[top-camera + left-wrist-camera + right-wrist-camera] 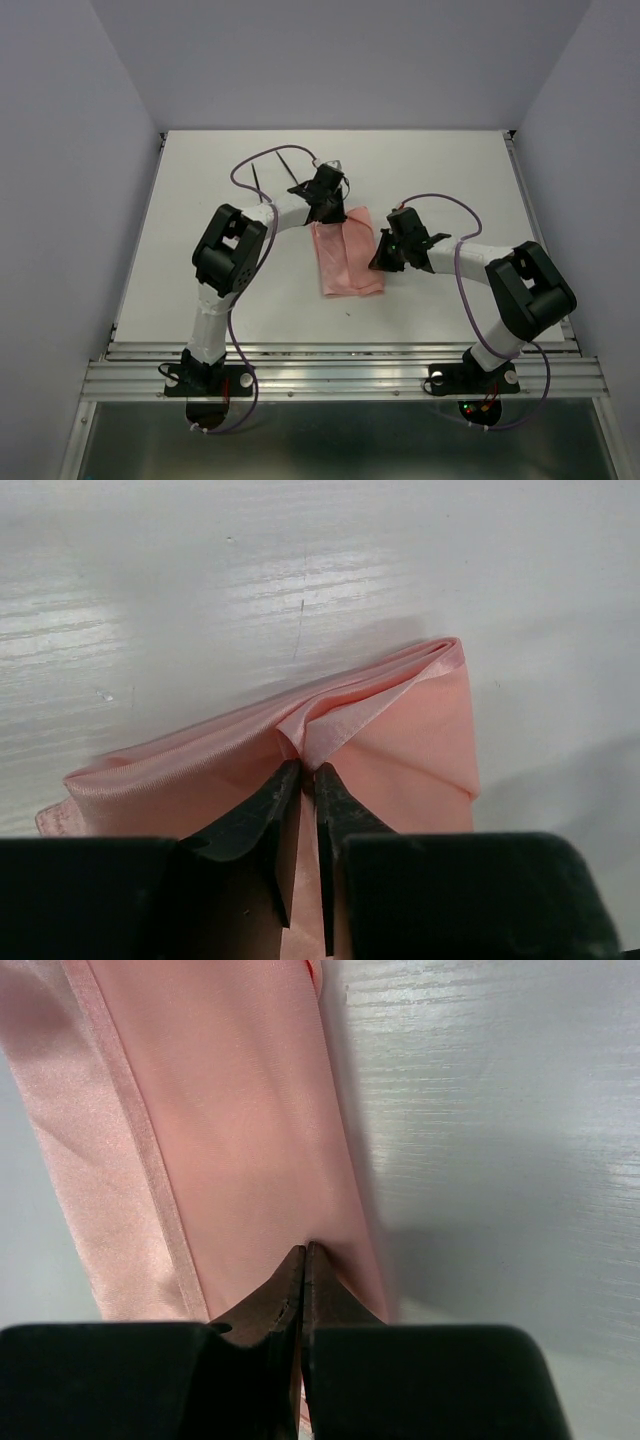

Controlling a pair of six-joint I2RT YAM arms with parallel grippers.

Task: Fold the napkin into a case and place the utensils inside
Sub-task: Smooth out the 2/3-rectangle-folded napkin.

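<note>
The pink napkin (347, 258) lies folded into a long strip at mid-table. My left gripper (327, 197) is at its far end. In the left wrist view the left gripper (308, 768) is shut on a bunched ridge of the napkin (400, 730), with cloth pinched between the tips. My right gripper (386, 255) sits at the strip's right edge. Seen from the right wrist, the right gripper (305, 1248) is shut, its tips touching the napkin (230, 1110) with no cloth visibly between them. Two slim black utensils (259, 178) (296, 165) lie on the table beyond the left gripper.
Purple cables (250, 165) loop over both arms above the white table (440, 170). Grey walls close in the table on the left, back and right. A metal rail (340, 375) runs along the near edge by the arm bases.
</note>
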